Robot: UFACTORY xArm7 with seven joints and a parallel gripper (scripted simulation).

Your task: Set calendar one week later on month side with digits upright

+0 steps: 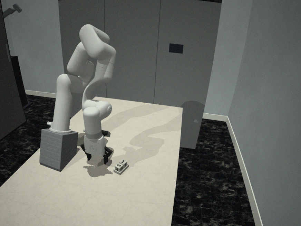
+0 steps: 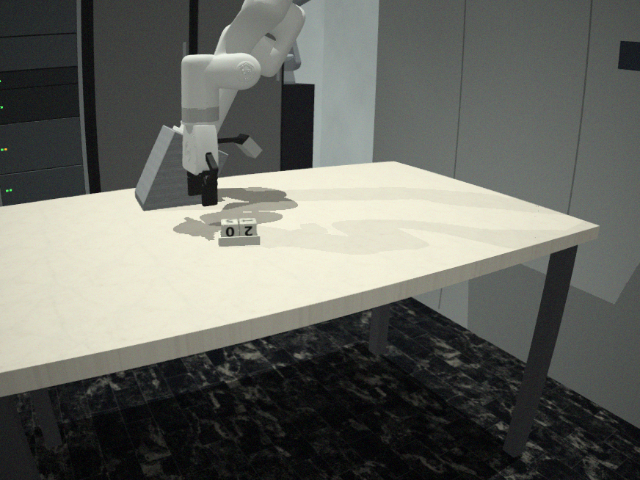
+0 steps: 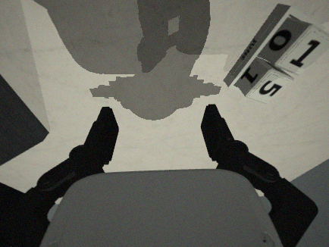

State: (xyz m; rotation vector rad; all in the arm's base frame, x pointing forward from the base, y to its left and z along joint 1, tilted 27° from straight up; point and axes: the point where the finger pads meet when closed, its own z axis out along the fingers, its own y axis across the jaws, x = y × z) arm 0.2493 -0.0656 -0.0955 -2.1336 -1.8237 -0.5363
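Note:
The calendar tray (image 1: 124,170) (image 2: 239,241) (image 3: 238,69) lies flat on the table; its month side reads JUNE in the wrist view. Two white cubes stand in it side by side. One cube (image 1: 123,161) (image 2: 248,230) (image 3: 305,53) has 1 on top, 0 on the month side and an upside-down 2 on the opposite side. The other cube (image 1: 118,166) (image 2: 230,230) (image 3: 267,89) has 5 on top, 1 on the month side and 0 opposite. The month side reads 01. My gripper (image 1: 97,161) (image 2: 202,199) (image 3: 159,117) is open and empty, above the table beside the tray, on its month side.
The arm's grey base block (image 1: 52,149) (image 2: 165,180) stands on the table (image 1: 85,201) (image 2: 129,289) behind the gripper. The arm's shadow falls on the table between the gripper and the tray. The table's long edge lies beyond the tray, on the side away from the base.

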